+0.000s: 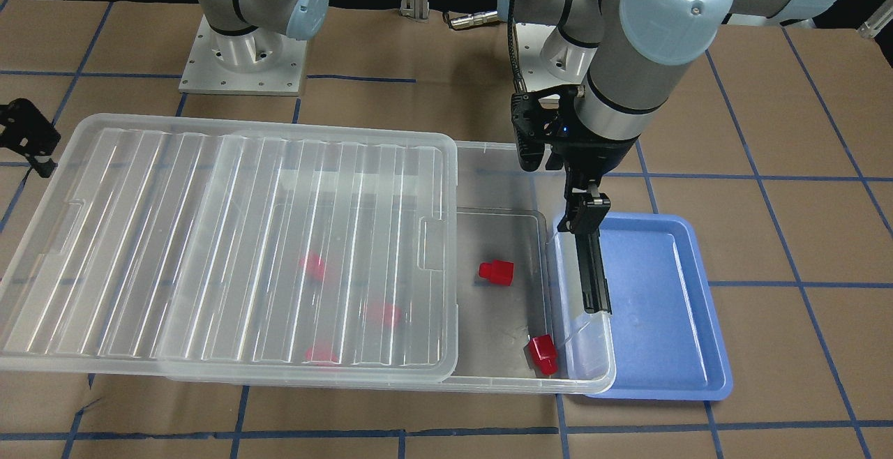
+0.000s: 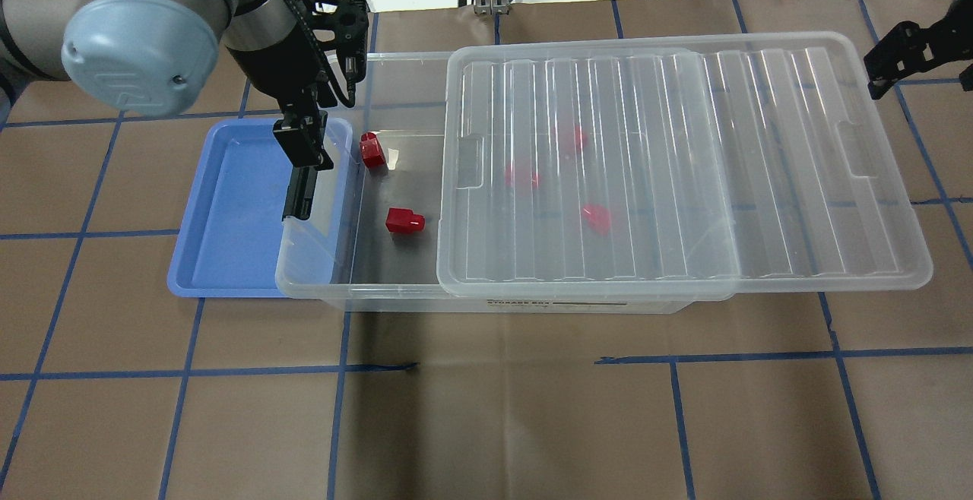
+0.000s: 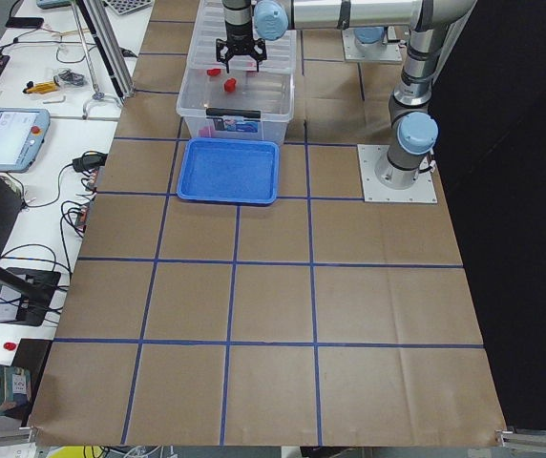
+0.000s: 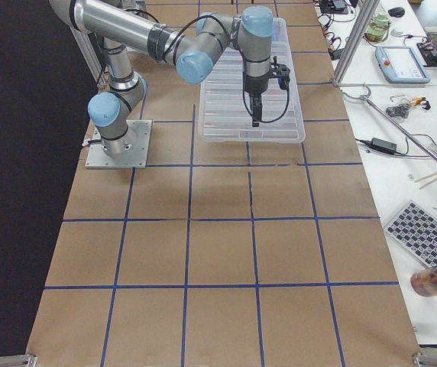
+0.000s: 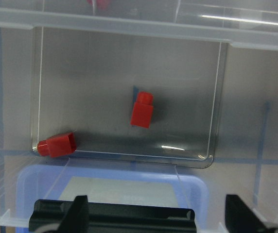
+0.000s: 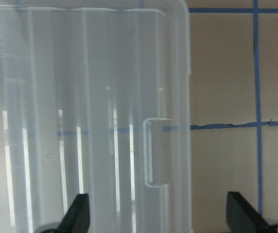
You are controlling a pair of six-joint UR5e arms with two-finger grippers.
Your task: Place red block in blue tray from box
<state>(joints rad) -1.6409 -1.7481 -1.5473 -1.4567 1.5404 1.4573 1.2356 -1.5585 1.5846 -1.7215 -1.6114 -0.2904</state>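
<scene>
Front view: the ribbed lid (image 1: 230, 250) is slid aside, baring the box (image 1: 502, 166) end next to the blue tray (image 1: 670, 305), likely for access. A red block (image 1: 496, 271) lies on the bared floor, a corner block (image 1: 543, 356) beside it. The left fingers (image 1: 593, 271) hang at the end rim.
Overhead: label strip (image 2: 555, 304) on the box wall, print unreadable.
Left wrist: fingers spread wide, holding nothing.
Right wrist: right fingers (image 6: 79, 213) wide apart, empty, above the lid.
</scene>
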